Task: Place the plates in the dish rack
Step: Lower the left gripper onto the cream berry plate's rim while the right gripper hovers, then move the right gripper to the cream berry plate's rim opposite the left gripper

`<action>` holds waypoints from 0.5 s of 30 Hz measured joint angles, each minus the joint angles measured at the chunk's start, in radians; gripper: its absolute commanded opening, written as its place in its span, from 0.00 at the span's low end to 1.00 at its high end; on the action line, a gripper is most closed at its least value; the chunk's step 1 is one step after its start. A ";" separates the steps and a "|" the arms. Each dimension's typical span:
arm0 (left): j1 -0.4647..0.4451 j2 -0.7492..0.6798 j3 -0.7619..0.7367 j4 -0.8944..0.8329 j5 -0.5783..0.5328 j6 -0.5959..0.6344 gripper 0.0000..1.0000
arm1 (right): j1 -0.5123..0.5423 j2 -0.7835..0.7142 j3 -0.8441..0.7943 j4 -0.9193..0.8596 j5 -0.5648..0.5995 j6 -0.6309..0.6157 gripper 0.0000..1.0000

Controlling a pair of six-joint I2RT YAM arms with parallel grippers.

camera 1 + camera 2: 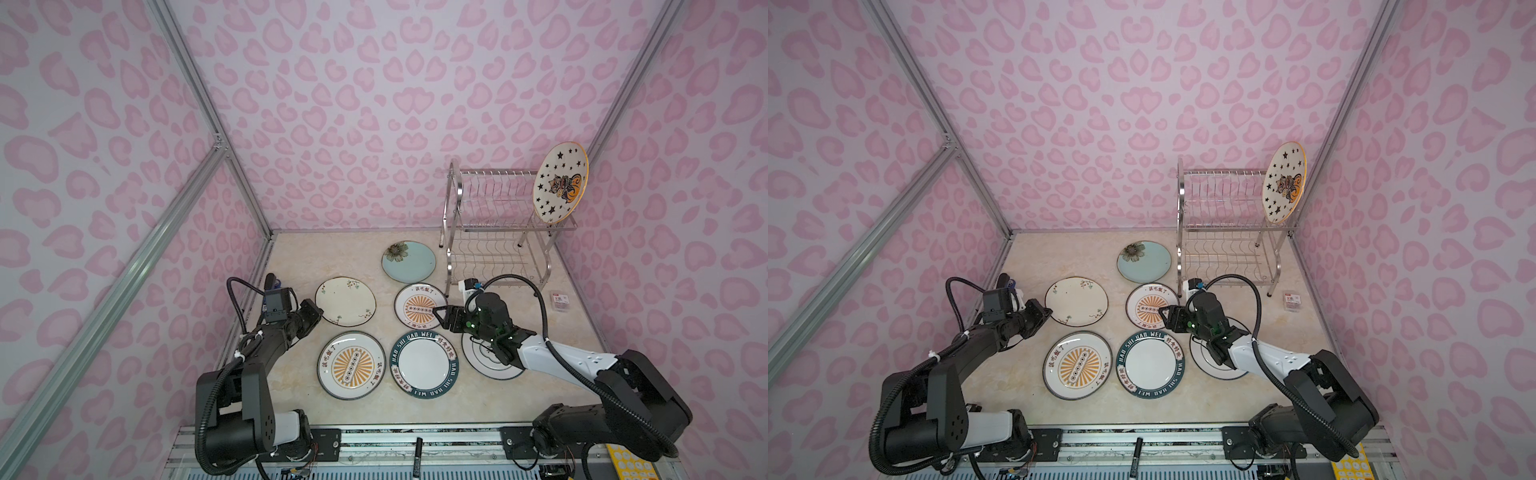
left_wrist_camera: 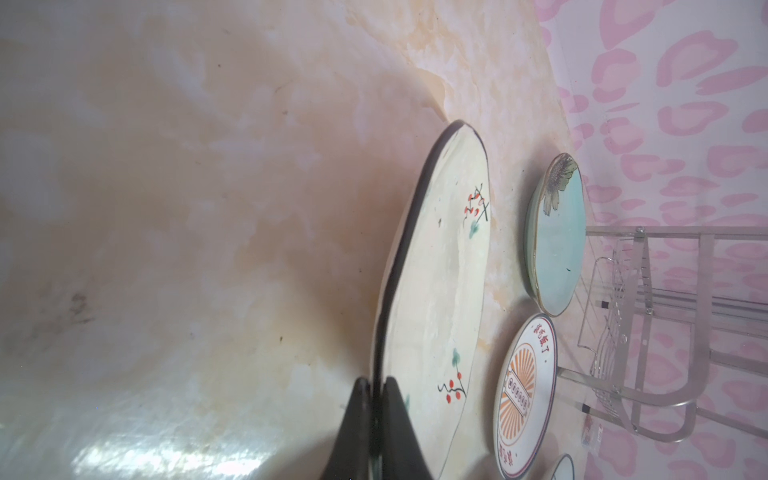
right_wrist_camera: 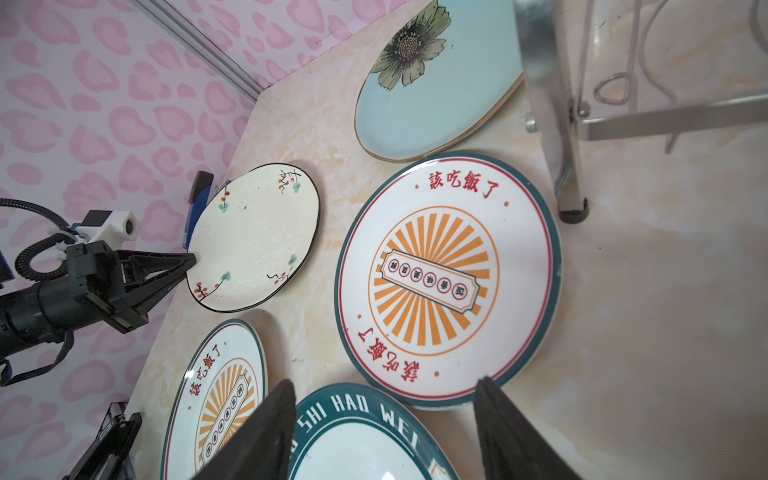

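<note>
Left pincer: clenched on the dark rim of the cream floral plate, one finger on each face of the edge. In both top views it sits left of centre, at that plate's left edge.
Cream floral plate: lies on the marble table, left of centre. Whether the gripped edge is lifted cannot be told.
Right pincer: released, jaws wide apart, holding nothing. In a top view it hovers over the right part of the upper sunburst plate, just right of centre.
Lower sunburst plate: flat, lower centre, below the cream floral plate.
Teal lettered plate: flat, just right of the lower sunburst plate, rims close together.
White emblem plate: flat, right of the teal lettered plate, partly hidden under the right arm.
Pale blue flower plate: flat, above the upper sunburst plate, just left of the rack's foot.
Dish rack: chrome wire, two tiers, at the table's upper right, by the back wall.
Star-and-cat plate: stands on edge at the right end of the rack's upper tier, the one plate loaded.
</note>
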 measured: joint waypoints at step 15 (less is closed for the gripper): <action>0.000 0.013 -0.011 0.040 0.086 -0.011 0.04 | 0.187 0.272 0.154 0.145 0.031 0.148 0.67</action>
